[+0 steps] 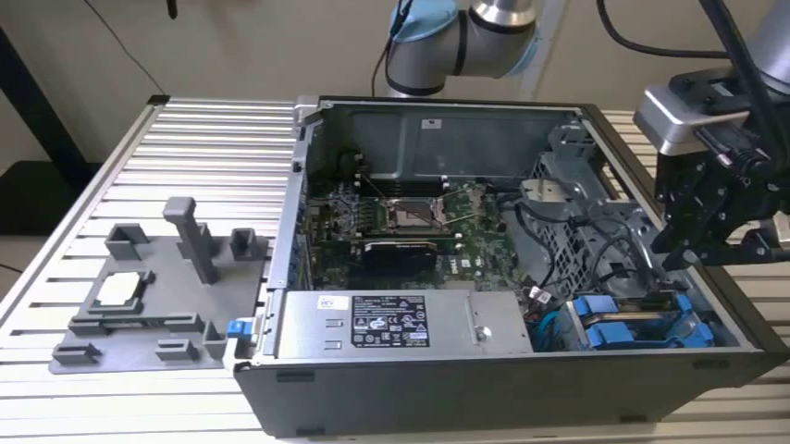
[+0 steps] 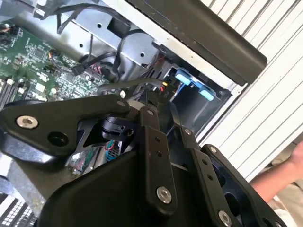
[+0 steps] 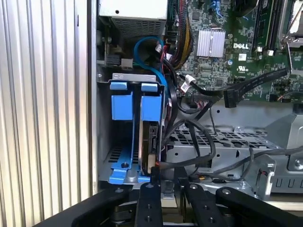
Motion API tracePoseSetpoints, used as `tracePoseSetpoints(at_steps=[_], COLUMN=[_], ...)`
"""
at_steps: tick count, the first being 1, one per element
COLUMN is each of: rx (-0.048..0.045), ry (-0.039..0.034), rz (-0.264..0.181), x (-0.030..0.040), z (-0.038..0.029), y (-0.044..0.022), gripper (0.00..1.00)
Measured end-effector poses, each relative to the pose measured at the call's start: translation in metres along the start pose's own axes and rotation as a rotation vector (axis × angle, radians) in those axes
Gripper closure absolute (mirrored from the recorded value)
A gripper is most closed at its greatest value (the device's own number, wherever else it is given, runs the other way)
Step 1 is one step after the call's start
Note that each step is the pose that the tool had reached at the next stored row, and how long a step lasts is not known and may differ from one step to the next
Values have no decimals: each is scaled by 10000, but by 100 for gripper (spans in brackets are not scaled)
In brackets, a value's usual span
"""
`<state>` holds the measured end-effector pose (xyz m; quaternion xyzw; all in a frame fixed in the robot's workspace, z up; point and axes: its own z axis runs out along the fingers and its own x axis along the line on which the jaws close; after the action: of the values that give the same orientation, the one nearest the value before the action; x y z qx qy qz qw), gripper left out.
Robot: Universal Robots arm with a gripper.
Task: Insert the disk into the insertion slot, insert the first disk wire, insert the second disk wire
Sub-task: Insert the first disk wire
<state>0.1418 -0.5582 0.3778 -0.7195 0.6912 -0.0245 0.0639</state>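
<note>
Slatted table (image 1: 210,139) carries an open computer case (image 1: 494,393). The insertion slot (image 3: 105,142), a grey cage bay with blue rails, sits in the case's corner at the exterior view's right. Gripper (image 1: 683,259) hangs above the case's rim near that cage; it is partly open. The disk (image 3: 152,142) stands edge-on inside the slot, in its blue carrier. A black cable (image 3: 184,164) ends just beside the disk's edge.

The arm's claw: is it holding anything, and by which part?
Cannot tell. The gripper is above the case's rim near the drive cage; any hold is hidden.
</note>
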Motion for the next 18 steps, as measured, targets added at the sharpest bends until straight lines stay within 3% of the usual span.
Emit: tracePoseSetpoints(at_steps=[3, 4, 5, 11, 13, 18], rx=[23, 27, 30, -4, -6, 47], ry=[-524, -657, -733, -770, -774, -770], rz=[65, 82, 91, 100, 100, 95], x=[-8, -8, -9, -28, -52, -122], z=[-2, -6, -16, -199, -231, -251], y=[22, 27, 27, 14, 32, 224], gripper=[73, 73, 73, 73, 73, 73])
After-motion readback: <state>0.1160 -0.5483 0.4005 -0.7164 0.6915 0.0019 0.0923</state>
